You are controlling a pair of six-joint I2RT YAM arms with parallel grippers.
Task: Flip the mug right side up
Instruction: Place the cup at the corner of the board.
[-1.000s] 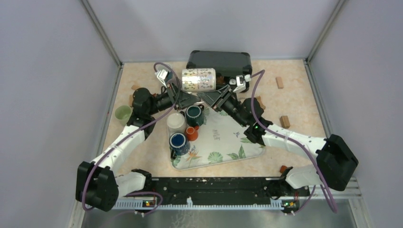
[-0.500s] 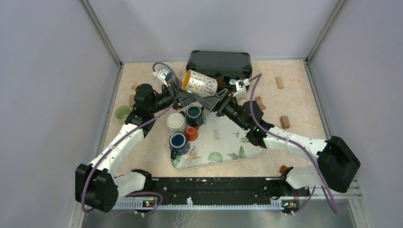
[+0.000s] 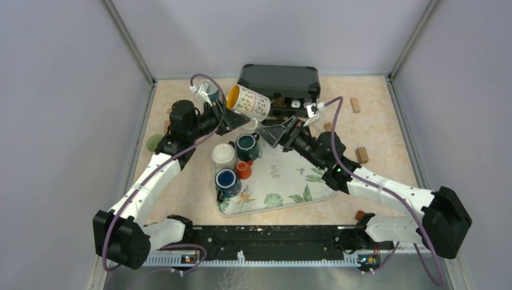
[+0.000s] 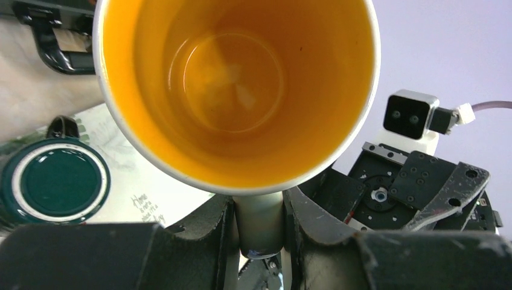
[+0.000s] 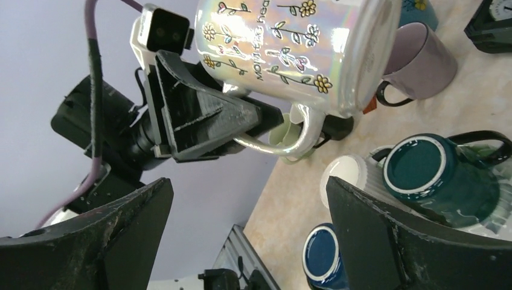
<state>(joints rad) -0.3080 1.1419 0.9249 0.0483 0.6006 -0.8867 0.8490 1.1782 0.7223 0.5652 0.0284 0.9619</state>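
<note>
Mug [image 3: 249, 101] is off the table right now, pinched by its handle [image 5: 302, 136] in the left gripper [image 4: 258, 226]. The fingers are closed tight on either side of that loop and nothing else is supporting it. It's carried tipped over, close to lying on its side, with the yellow inside aimed back at the left wrist. In the top view it shows up between the black case [image 3: 279, 80] and the leaf-print tray [image 3: 290, 175].

The right gripper [image 3: 279, 128] is moving away from just beside and below it, jaws spread wide with nothing held and no contact with the mug.

Further out, a teal mug [image 3: 246, 147] and a few smaller cups are standing on the tray, and a mauve mug [image 5: 422, 63] is standing on the tabletop behind.

Handling-wise, it looks like glazed ceramic going by the pearly sheen, so it's probably stiff, fairly hefty, slick and chippable if knocked. With only the handle gripped, the body's weight hangs off to one side, so some swivel in the pinch should be expected. The handle seems the best place to hold it, since the body looks too wide and slippery for a safe squeeze. It should be put down gently, flat on its base, well apart from the other cups.
</note>
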